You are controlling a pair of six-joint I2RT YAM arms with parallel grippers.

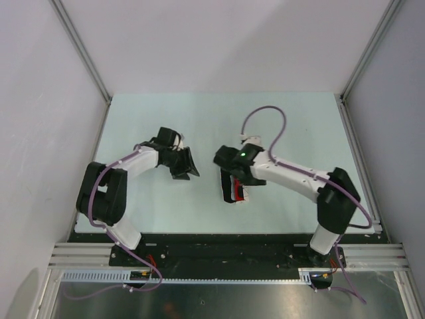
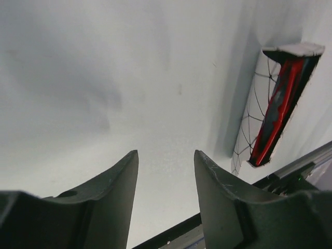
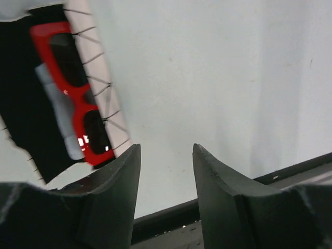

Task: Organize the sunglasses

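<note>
The sunglasses (image 3: 78, 101), red-framed with dark lenses, lie inside an open white case (image 3: 101, 83) that has a thin line pattern and a black lining. A light-blue cloth (image 3: 54, 98) sits under them. My right gripper (image 3: 166, 148) is open and empty just beside the case, its left fingertip near the glasses' lower end. In the top view it (image 1: 232, 191) hovers over the case (image 1: 246, 195), where a sliver of red sunglasses (image 1: 238, 193) shows. My left gripper (image 2: 166, 153) is open and empty over bare table, left of the case (image 2: 251, 114) and sunglasses (image 2: 280, 109).
The pale table (image 1: 166, 119) is walled by white panels at the back and sides. A black rail (image 1: 219, 239) runs along the near edge, just below the case. A purple cable (image 1: 265, 113) loops above the right arm.
</note>
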